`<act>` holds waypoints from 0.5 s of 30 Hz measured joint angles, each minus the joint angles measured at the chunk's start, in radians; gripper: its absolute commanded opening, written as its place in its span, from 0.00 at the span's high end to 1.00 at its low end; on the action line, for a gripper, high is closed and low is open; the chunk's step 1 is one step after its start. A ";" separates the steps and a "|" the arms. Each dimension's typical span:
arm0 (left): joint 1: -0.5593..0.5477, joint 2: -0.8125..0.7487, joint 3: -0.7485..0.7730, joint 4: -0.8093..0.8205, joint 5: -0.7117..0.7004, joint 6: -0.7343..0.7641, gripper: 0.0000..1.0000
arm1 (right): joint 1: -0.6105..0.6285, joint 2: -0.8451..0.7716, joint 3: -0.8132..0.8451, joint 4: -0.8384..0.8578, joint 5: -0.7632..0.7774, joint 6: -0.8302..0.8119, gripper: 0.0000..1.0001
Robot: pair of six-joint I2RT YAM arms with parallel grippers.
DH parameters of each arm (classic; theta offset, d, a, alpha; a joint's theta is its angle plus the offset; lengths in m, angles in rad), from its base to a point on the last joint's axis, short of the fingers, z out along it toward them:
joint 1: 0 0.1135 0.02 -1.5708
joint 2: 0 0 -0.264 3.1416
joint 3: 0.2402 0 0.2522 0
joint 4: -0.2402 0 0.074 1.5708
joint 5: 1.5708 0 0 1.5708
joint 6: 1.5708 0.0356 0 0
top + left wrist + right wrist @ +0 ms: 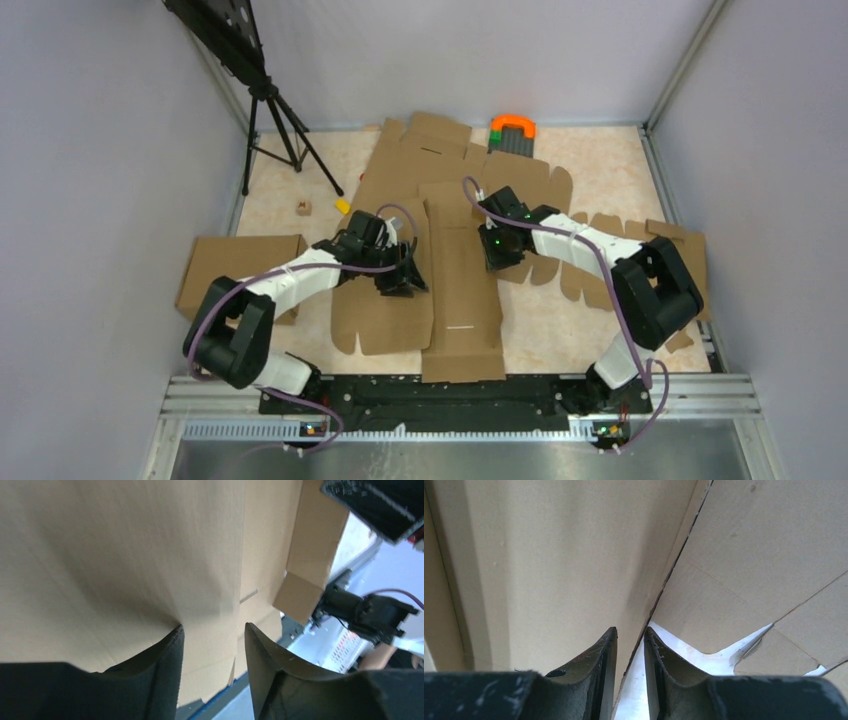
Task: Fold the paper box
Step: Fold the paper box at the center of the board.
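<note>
Your paper box (462,300) lies spread across the middle of the desk (600,170), between the two arms, its long centre strip reaching the near edge. Your left pincer (212,635) stands partly open over a side panel, one fingertip (175,640) pressing into the cardboard. Your right pincer (630,637) is almost closed, with a panel's edge running into the slim gap; you cannot tell whether it is pinched there.

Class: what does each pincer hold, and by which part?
Left pincer: open astride a paper box panel edge, nothing clamped. Right pincer: nearly shut at another edge; hold cannot be told.
</note>
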 measured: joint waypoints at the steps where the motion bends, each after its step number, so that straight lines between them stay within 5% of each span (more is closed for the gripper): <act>1: 0.006 -0.017 0.008 -0.026 -0.041 0.012 0.57 | 0.000 -0.003 -0.005 0.002 -0.006 -0.002 0.75; 11: 0.043 0.104 0.148 -0.070 -0.098 0.038 0.77 | -0.003 -0.008 -0.024 0.004 -0.039 -0.019 0.75; 15: 0.050 0.220 0.236 -0.060 -0.061 0.039 0.77 | -0.005 -0.009 -0.029 0.008 -0.046 -0.023 0.76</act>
